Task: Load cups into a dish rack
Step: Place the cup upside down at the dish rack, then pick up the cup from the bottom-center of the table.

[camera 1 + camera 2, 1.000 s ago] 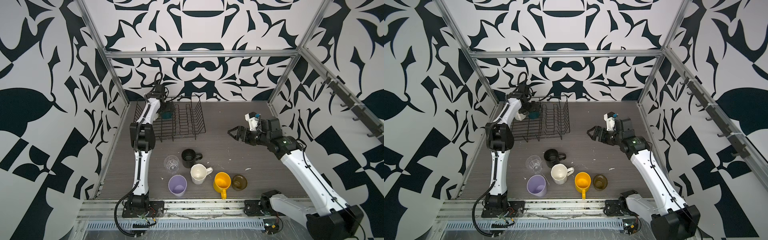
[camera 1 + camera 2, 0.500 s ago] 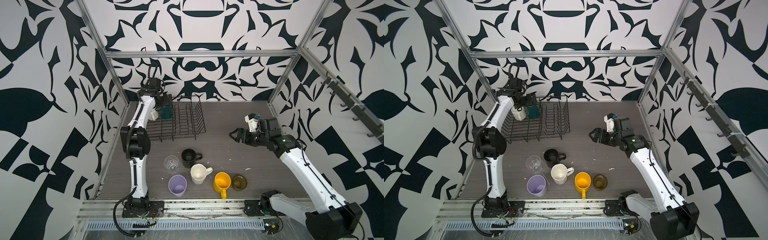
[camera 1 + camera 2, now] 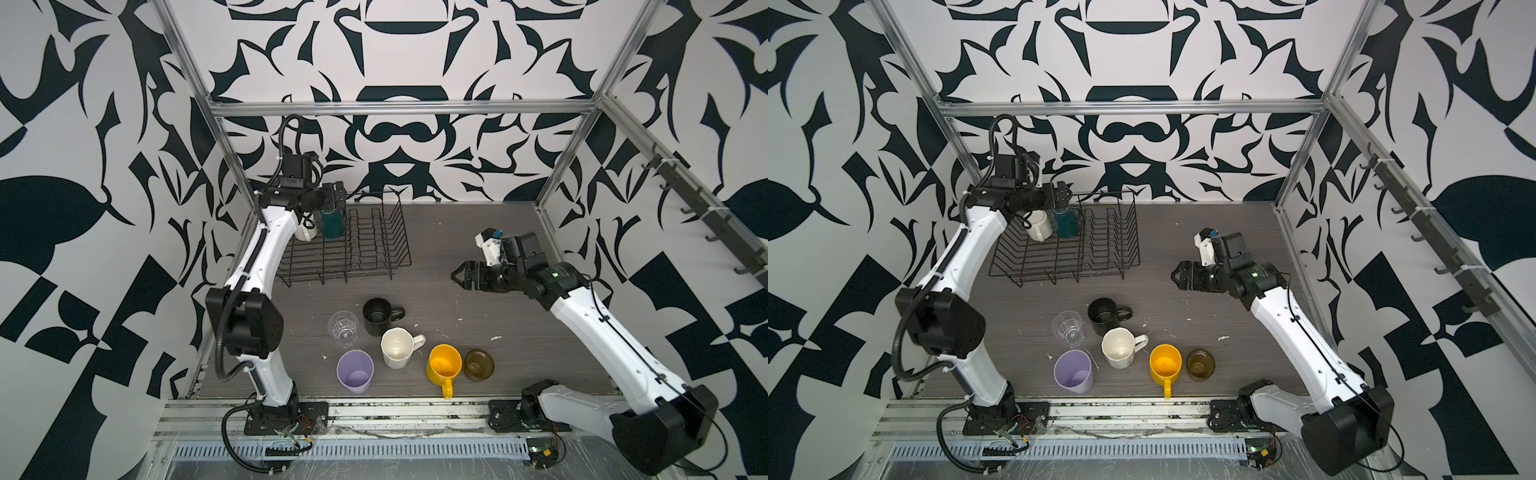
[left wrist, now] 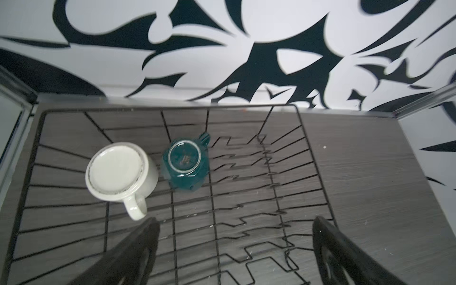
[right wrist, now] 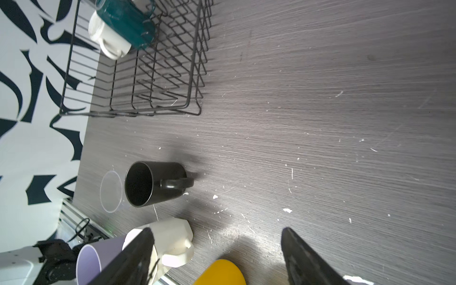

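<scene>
Dish rack (image 3: 353,249) sits at the upper left of the tabletop in both top views, its plate prongs toward the frame's right. A white mug (image 4: 118,170) and a teal mug (image 4: 185,165) stand upside down, side by side, in its far left corner. The left gripper (image 3: 340,194) hovers above them, fingers spread wide with nothing between.

The right gripper (image 3: 457,275), at centre right, is likewise spread and empty. It faces the six cups grouped at lower centre: lilac tumbler (image 3: 354,371), cream mug (image 3: 397,347), yellow mug (image 3: 444,363), black mug (image 3: 377,316), clear glass (image 3: 343,329) and olive-brown glass (image 3: 478,364). None touches or lies between its fingers.

The black mug, being nearest, looks the likely next pick. Approach from its handle side, clear of the clear glass just beside it. Pinch the wall firmly, invert the mug, and seat it on open wires rather than on the prongs.
</scene>
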